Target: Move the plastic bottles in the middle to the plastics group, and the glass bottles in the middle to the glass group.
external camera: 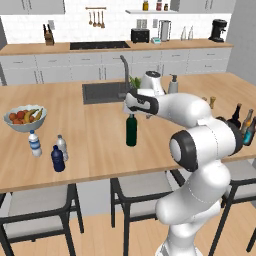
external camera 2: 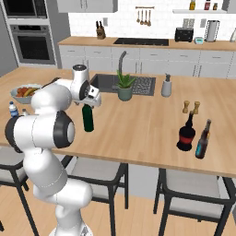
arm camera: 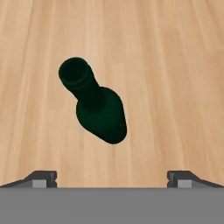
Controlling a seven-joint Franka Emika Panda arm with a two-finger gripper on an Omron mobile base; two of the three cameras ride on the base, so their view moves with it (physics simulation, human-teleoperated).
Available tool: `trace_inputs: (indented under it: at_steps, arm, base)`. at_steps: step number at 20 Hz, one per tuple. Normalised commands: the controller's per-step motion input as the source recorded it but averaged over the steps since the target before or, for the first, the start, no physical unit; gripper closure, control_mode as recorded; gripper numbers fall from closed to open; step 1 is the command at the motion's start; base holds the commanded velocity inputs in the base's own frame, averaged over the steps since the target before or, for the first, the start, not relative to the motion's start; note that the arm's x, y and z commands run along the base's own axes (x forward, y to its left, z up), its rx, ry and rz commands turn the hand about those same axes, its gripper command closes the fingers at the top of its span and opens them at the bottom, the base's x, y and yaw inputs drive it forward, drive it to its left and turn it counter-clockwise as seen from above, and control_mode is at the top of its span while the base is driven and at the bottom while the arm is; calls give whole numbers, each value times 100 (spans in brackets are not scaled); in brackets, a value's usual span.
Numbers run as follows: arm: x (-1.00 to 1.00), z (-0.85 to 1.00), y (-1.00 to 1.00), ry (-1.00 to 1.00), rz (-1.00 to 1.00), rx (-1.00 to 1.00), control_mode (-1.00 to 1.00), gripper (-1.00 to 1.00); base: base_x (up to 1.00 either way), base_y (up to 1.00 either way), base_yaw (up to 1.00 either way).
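The tall dark green wine bottle stands upright in the middle of the wooden island. My gripper hovers just above its neck, open and empty. In the hand view the green bottle is seen from above, ahead of the two spread fingertips. At the left stand the blue-label clear bottle, the navy bottle and a small clear greyish bottle. At the right the squat black bottle with a red band stands beside the amber-brown bottle and the teal bottle.
A fruit bowl sits at the island's left. A sink with a faucet, a potted plant and a soap dispenser lie behind the green bottle. Two shakers stand near the black bottle. Stools line the near edge.
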Motion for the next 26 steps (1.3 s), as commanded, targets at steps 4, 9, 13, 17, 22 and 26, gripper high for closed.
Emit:
trace_inputs:
  at_steps: [4, 9, 13, 17, 22, 26]
  arm:
    - [9, 0, 0, 0, 4, -1, -100, -100]
    - [5, -2, 5, 0, 4, -11, -100, -100]
    - [0, -11, 12, 1, 4, -6, -100, -100]
    - [10, -10, 16, 1, 6, 0, -100, -100]
    - [22, -7, 1, 0, 3, 0, -100, -100]
    - [25, -1, 0, 0, 1, 0, -100, -100]
  base:
    - [0, 0, 0]
    - [0, 0, 0]
    - [0, 0, 0]
    - [0, 0, 0]
    - [0, 0, 0]
    - [0, 0, 0]
